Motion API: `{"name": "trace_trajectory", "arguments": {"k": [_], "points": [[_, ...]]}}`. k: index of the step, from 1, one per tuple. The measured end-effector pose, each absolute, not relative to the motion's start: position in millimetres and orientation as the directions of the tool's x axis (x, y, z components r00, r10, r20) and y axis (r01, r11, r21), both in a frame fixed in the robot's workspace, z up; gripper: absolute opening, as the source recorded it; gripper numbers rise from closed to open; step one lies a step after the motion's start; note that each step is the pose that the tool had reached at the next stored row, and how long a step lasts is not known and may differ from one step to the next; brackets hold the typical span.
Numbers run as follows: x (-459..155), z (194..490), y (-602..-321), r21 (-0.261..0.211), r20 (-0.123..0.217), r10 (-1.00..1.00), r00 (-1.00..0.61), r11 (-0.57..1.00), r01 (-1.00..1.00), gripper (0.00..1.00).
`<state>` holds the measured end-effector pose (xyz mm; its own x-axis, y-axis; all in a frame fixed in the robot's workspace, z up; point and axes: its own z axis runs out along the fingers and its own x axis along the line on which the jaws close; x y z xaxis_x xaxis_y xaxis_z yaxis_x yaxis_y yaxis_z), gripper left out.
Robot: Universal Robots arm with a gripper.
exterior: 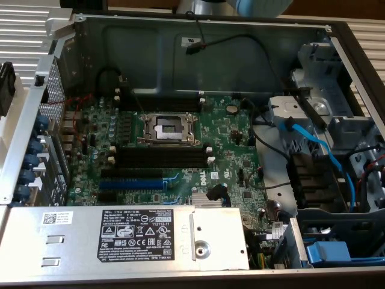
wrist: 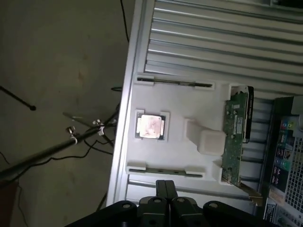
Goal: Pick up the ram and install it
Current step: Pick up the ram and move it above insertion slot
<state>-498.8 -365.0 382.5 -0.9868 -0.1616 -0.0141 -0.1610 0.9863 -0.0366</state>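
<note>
Exterior view: one socket [exterior: 168, 128] on one motherboard [exterior: 228, 156], with black slots [exterior: 159, 158] just beside the socket, their count hard to make out. The arm [exterior: 240, 6] is cut off.

Wrist view: two ram [wrist: 235, 137] sticks sit at opposite tray edges and one chip [wrist: 150, 126] mid-tray. The claw [wrist: 165, 182] is pressed together, near the tray and apart from the ram.

Dark-green ram [wrist: 232, 156], white tray [wrist: 189, 101]; green mobo [exterior: 231, 141] w/ blue slot [exterior: 141, 183].

Arm [exterior: 255, 6] cropped at edge (exterior view), ram [wrist: 231, 156] label unreadable
</note>
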Motion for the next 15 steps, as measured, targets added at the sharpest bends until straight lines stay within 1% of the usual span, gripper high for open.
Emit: {"name": "trace_trajectory", "arguments": {"k": [15], "points": [[-498.8,382.5,-365.0,-0.037,-0.014,-0.438,-0.899,0.899,-0.437,0.10]]}}
